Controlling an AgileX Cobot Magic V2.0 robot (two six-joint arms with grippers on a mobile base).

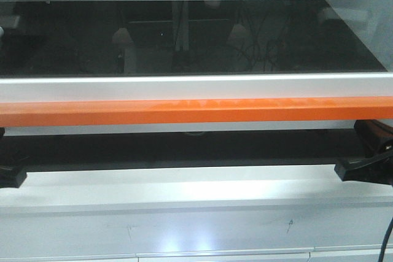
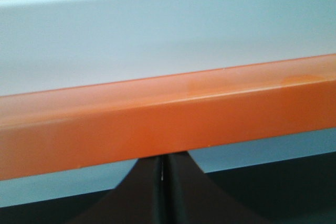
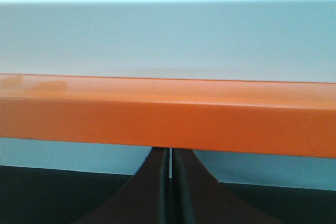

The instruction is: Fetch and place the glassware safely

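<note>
Our left gripper is closed, its two dark fingers pressed together with only a thin line between them, and it holds nothing. Our right gripper looks the same. The fingertips of both go out of sight under a long orange bar. Above the bar runs a white frame, and above that is a dark glass pane showing dim reflections. We cannot tell where the glass jar is.
</note>
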